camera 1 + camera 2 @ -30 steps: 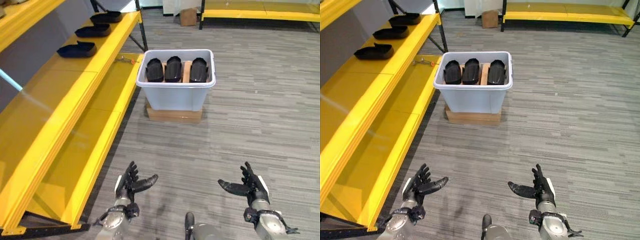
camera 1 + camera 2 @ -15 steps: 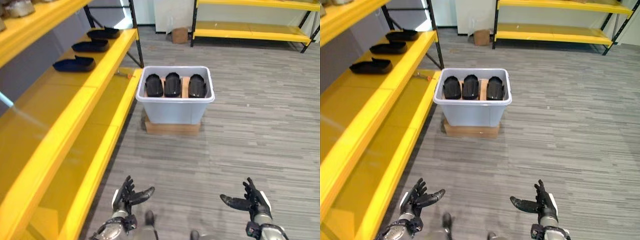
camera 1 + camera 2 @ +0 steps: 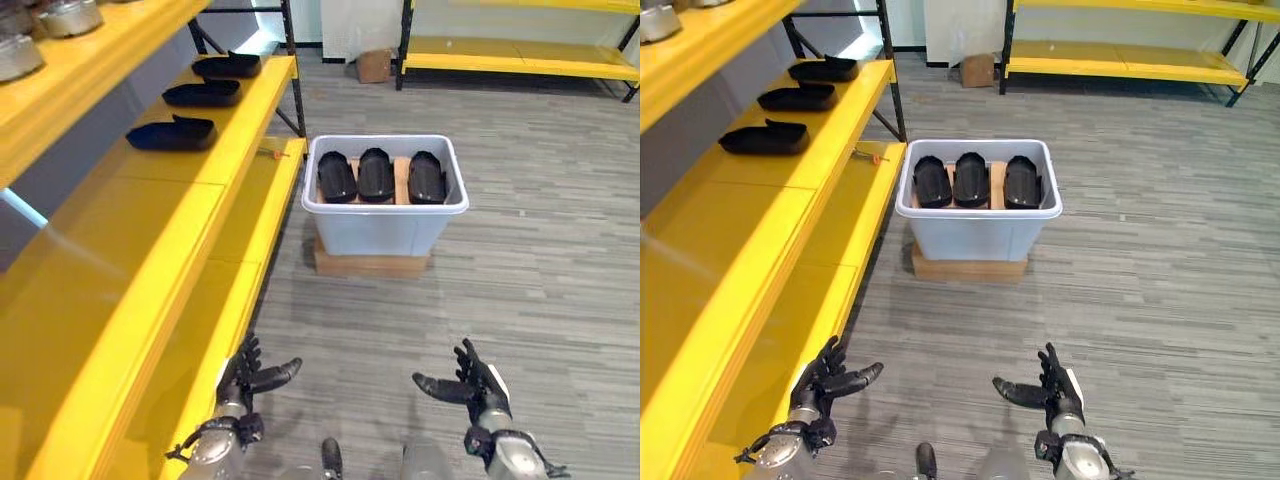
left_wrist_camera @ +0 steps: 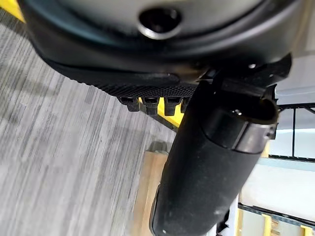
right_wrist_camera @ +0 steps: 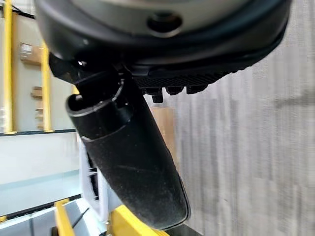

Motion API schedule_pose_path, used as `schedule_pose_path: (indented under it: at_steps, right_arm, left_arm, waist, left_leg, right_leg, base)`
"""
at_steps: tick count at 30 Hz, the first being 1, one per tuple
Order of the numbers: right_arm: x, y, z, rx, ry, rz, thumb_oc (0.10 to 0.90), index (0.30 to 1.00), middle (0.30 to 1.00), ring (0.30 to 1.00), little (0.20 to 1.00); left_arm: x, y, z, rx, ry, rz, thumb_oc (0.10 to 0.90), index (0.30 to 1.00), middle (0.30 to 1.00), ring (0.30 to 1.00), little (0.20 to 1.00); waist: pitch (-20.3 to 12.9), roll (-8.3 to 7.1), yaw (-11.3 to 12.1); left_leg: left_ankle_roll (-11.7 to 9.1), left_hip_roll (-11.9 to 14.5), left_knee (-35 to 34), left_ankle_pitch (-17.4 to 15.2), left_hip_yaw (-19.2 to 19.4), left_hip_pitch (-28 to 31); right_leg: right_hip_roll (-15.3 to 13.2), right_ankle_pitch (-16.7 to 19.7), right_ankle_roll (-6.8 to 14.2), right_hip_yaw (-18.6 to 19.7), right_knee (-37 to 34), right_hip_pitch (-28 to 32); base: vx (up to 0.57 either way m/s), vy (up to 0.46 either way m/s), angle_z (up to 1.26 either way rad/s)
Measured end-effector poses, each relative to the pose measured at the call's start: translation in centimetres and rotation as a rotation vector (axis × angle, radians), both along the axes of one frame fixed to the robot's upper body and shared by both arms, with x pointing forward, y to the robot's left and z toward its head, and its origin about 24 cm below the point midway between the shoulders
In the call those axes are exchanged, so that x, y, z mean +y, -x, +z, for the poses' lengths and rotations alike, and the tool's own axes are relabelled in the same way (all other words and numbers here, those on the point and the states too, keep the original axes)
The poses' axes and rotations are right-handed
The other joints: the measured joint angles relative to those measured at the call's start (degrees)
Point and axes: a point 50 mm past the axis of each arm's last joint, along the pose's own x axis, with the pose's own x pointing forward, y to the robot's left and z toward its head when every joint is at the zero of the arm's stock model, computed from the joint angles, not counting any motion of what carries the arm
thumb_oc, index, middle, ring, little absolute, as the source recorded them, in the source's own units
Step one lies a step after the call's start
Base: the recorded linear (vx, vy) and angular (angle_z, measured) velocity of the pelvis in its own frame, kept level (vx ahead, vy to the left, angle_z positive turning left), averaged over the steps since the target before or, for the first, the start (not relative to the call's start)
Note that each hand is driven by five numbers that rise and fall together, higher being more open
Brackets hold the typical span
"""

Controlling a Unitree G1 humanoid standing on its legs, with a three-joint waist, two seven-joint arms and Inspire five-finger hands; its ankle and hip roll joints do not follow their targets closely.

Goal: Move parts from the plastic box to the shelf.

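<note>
Shifted since half a second ago: the whole view, so a move of the camera and not of the things. Moving low over the grey floor (image 3: pixel 540 250), both hands, near the bottom edge of the eye views.

Left hand (image 3: pixel 245 378) just beside the front edge of the yellow shelf (image 3: pixel 150 230), fingers spread and nearly straight, thumb pointing inward, holding nothing. Right hand (image 3: pixel 475 385) well apart from it, likewise open and empty, thumb pointing toward the left hand. Confirmed from close in the wrist views: left thumb (image 4: pixel 211 162) and right thumb (image 5: pixel 128 162) stretched out, a row of fingertips (image 4: pixel 147 102) beside, nothing between them.

Ahead, well apart from both hands, white plastic box (image 3: pixel 380 228) on a flat cardboard slab (image 3: pixel 370 264), just beside the shelf's lower board. Inside the box three black parts side by side: left (image 3: pixel 336 177), middle (image 3: pixel 376 175), right (image 3: pixel 426 177).

On the shelf's middle board three more black parts in a row: nearest (image 3: pixel 171 134), next (image 3: pixel 203 93), farthest (image 3: pixel 227 65). On the lower board, near the box's corner, a small tool with an orange bit (image 3: pixel 268 153).

In the left eye view, two metal pots (image 3: pixel 68 15) on the top board. In the right eye view, more of the far yellow shelf (image 3: pixel 1140 58), up to its slanted black leg (image 3: pixel 1240 70). Small cardboard carton (image 3: pixel 374 64) on the floor by that far shelf.
</note>
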Motion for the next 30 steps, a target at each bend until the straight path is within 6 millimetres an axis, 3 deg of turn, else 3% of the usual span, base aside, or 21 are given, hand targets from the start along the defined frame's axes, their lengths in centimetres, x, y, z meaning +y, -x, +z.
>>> schedule_pose_path:
  at_steps: [2, 3, 6, 7, 9, 10, 11, 12, 14, 18, 20, 21, 22, 24, 25, 26, 28, 30]
  right_arm:
    - [0.0, 0.0, 0.0, 0.001, 0.000, 0.003, 0.900, 1.000, 1.000, 1.000, 1.000]
    - [0.1, -0.2, 0.1, -0.008, -0.002, 0.003, 0.900, 1.000, 1.000, 1.000, 1.000]
    - [0.0, 0.3, -0.2, 0.015, 0.000, -0.004, 0.900, 1.000, 1.000, 1.000, 1.000]
    - [-0.1, 0.4, -0.2, 0.021, 0.000, -0.006, 0.900, 1.000, 1.000, 1.000, 1.000]
    - [-0.2, 1.2, -0.6, 0.045, -0.001, -0.012, 0.900, 1.000, 1.000, 1.000, 1.000]
    - [-0.3, 1.6, -0.8, 0.059, 0.001, -0.009, 0.900, 1.000, 1.000, 1.000, 1.000]
    - [-0.5, 1.5, -1.1, 0.073, 0.009, -0.012, 0.900, 1.000, 1.000, 1.000, 1.000]
    - [-0.8, 1.6, -1.1, 0.082, 0.016, -0.019, 0.900, 1.000, 1.000, 1.000, 1.000]
    - [-1.7, 1.0, -0.6, 0.064, 0.046, -0.014, 0.900, 1.000, 1.000, 1.000, 1.000]
    - [-2.5, -1.7, 1.2, -0.029, 0.093, 0.005, 0.900, 1.000, 1.000, 1.000, 1.000]
    - [-2.6, -2.5, 1.8, -0.060, 0.096, 0.000, 0.900, 1.000, 1.000, 1.000, 1.000]
    - [-2.6, -2.3, 1.7, -0.057, 0.096, 0.000, 0.900, 1.000, 1.000, 1.000, 1.000]
    - [-2.7, -1.9, 1.5, -0.049, 0.098, -0.003, 0.900, 1.000, 1.000, 1.000, 1.000]
    - [-2.9, -1.4, 1.3, -0.034, 0.101, -0.011, 0.900, 1.000, 1.000, 1.000, 1.000]
    - [-3.3, -0.8, 1.2, -0.018, 0.110, -0.019, 0.900, 1.000, 1.000, 1.000, 1.000]
    - [-3.3, -0.4, 0.8, -0.002, 0.103, -0.033, 0.900, 1.000, 1.000, 1.000, 1.000]
    - [-3.0, 0.1, 0.4, 0.014, 0.086, -0.057, 0.900, 1.000, 1.000, 1.000, 1.000]
    - [-2.5, 0.1, 0.2, 0.018, 0.072, -0.052, 0.900, 1.000, 1.000, 1.000, 1.000]
  left_arm:
    - [0.1, 0.0, 0.0, 0.004, -0.003, 0.009, 0.900, 1.000, 1.000, 1.000, 1.000]
    - [0.1, 0.0, -0.1, 0.009, -0.007, 0.015, 0.900, 1.000, 1.000, 1.000, 1.000]
    - [0.1, 0.1, -0.5, 0.023, -0.003, 0.019, 0.900, 1.000, 1.000, 1.000, 1.000]
    - [0.1, 0.3, -0.6, 0.029, -0.003, 0.021, 0.900, 1.000, 1.000, 1.000, 1.000]
    - [0.2, 0.7, -0.9, 0.042, -0.003, 0.025, 0.900, 1.000, 1.000, 1.000, 1.000]
    - [0.2, 0.9, -1.0, 0.049, 0.000, 0.033, 0.900, 1.000, 1.000, 1.000, 1.000]
    - [-0.1, 1.1, -1.2, 0.051, 0.022, 0.054, 0.900, 1.000, 1.000, 1.000, 1.000]
    - [-0.7, 1.0, -1.2, 0.047, 0.036, 0.046, 0.900, 1.000, 1.000, 1.000, 1.000]
    - [-1.7, 0.8, -1.2, 0.039, 0.066, 0.016, 0.900, 1.000, 1.000, 1.000, 1.000]
    - [-2.1, -0.3, -0.7, 0.009, 0.078, 0.000, 0.900, 1.000, 1.000, 1.000, 1.000]
    - [-1.9, -1.4, 0.0, -0.032, 0.073, 0.002, 0.900, 1.000, 1.000, 1.000, 1.000]
    - [-2.0, -1.3, -0.1, -0.030, 0.075, 0.003, 0.900, 1.000, 1.000, 1.000, 1.000]
    - [-2.0, -1.0, -0.2, -0.021, 0.078, 0.002, 0.900, 1.000, 1.000, 1.000, 1.000]
    - [-2.2, -0.6, -0.6, -0.004, 0.081, -0.004, 0.900, 1.000, 1.000, 1.000, 1.000]
    - [-2.2, -0.3, -0.7, 0.004, 0.084, -0.003, 0.900, 1.000, 1.000, 1.000, 1.000]
    - [-2.1, -0.3, -0.7, 0.002, 0.082, 0.002, 0.900, 1.000, 1.000, 1.000, 1.000]
    - [-2.0, -0.4, -0.6, -0.002, 0.080, 0.012, 0.900, 1.000, 1.000, 1.000, 1.000]
    - [-1.5, 0.8, -1.4, 0.045, 0.073, 0.031, 0.900, 1.000, 1.000, 1.000, 1.000]
  waist:
    - [0.99, 0.62, -0.14]
    - [1.67, 1.19, -0.06]
    - [1.90, 0.27, -0.79]
    - [1.87, 0.14, -0.86]
    - [1.52, -0.60, -0.88]
    - [1.00, -0.97, -0.71]
    - [0.68, -0.39, -0.95]
    - [-0.10, 0.55, -1.07]
    - [-1.00, 2.77, -0.87]
    - [-1.07, 2.86, -1.92]
    - [-1.09, 0.72, -1.46]
    - [-0.98, -0.56, -0.28]
    - [-0.56, -1.51, 0.61]
    - [-0.44, -2.09, 0.90]
    - [-0.29, -2.63, 0.52]
    - [-0.14, -3.00, 0.17]
    - [0.91, -4.44, 1.18]
    - [0.93, -4.29, 1.49]
  left_leg:
    - [-0.59, 0.16, 0.14, -1.30, 0.06, 0.06]
    - [-2.01, 0.61, -0.23, -1.56, 1.84, 0.18]
    - [-4.14, -0.40, -1.20, -3.02, 1.81, 3.31]
    - [-3.89, -0.40, -1.26, -3.13, 1.64, 4.39]
    - [-5.68, -0.27, -2.08, -4.27, 0.47, 7.74]
    - [-7.00, 0.19, -2.20, -5.27, -0.49, 8.93]
    - [-8.22, 1.54, -2.85, -5.69, -1.48, 9.89]
    - [-9.27, 3.26, -3.10, -6.15, -2.53, 10.23]
    - [-10.75, 6.79, -3.07, -5.88, -2.20, 10.60]
    - [-13.77, 10.78, 0.40, -3.81, -2.50, 9.32]
    - [-14.71, 11.92, 12.44, -3.28, -3.21, 3.93]
    - [-18.63, 12.60, 25.60, 0.36, -6.11, -1.45]
    - [-19.64, 12.29, 34.04, 2.99, -8.76, -5.02]
    - [-19.59, 10.46, 42.11, 2.73, -9.87, -9.38]
    - [-19.10, 8.94, 43.98, 2.57, -6.69, -14.03]
    - [-16.90, 9.56, 42.01, 0.99, -3.57, -16.54]
    - [-13.79, 10.82, 28.95, -0.47, 1.50, -17.43]
    - [-13.36, 13.77, 17.76, 0.51, 1.07, -17.46]
  right_leg:
    - [0.24, -1.05, -0.53, -4.10, -8.23, -1.59]
    - [-0.46, 0.11, 0.08, -11.47, -26.08, -0.63]
    - [-1.42, 8.06, 2.02, -10.44, -45.78, 1.19]
    - [-1.68, 9.65, 1.67, -10.42, -47.94, 2.05]
    - [-2.07, 11.08, 0.94, -11.09, -44.97, 4.59]
    - [-1.72, 13.67, 0.40, -10.91, -45.15, 6.61]
    - [-0.93, 15.84, 0.75, -11.33, -43.69, 7.13]
    - [0.52, 17.19, -1.25, -11.52, -42.57, 7.33]
    - [4.21, 15.80, -4.46, -12.81, -41.91, 7.57]
    - [7.36, 11.02, -6.21, -14.23, -39.11, 7.79]
    - [8.73, 8.62, -7.24, -13.94, -39.43, 8.58]
    - [9.95, 7.82, -10.00, -12.98, -40.12, 10.80]
    - [10.17, 6.81, -11.34, -12.72, -40.32, 12.29]
    - [10.33, 6.70, -11.56, -13.07, -40.71, 14.09]
    - [10.82, 5.22, -12.48, -13.69, -41.60, 15.53]
    - [11.30, 3.17, -12.26, -13.23, -42.25, 16.38]
    - [12.32, 4.65, -12.63, -13.33, -42.92, 17.44]
    - [14.40, 4.36, -12.22, -12.64, -44.44, 20.05]
  base:
    - [0.31, -0.142, -0.32]
    - [0.31, -0.210, -0.38]
    - [0.23, -0.157, -0.06]
    - [0.15, -0.118, 0.15]
    - [0.25, -0.213, 0.26]
    - [0.31, -0.272, 0.36]
    - [0.13, -0.120, 0.48]
    - [0.25, -0.284, 0.46]
    - [0.15, -0.205, 0.14]
    - [0.16, -0.259, 0.01]
    - [0.18, -0.338, -0.15]
    - [0.13, -0.207, -0.37]
    - [0.15, -0.193, -0.45]
    - [0.19, -0.136, -0.23]
    - [0.22, -0.105, 0.11]
    - [0.27, -0.065, 0.28]
    - [0.23, 0.025, -0.05]
    - [0.35, 0.145, -0.35]
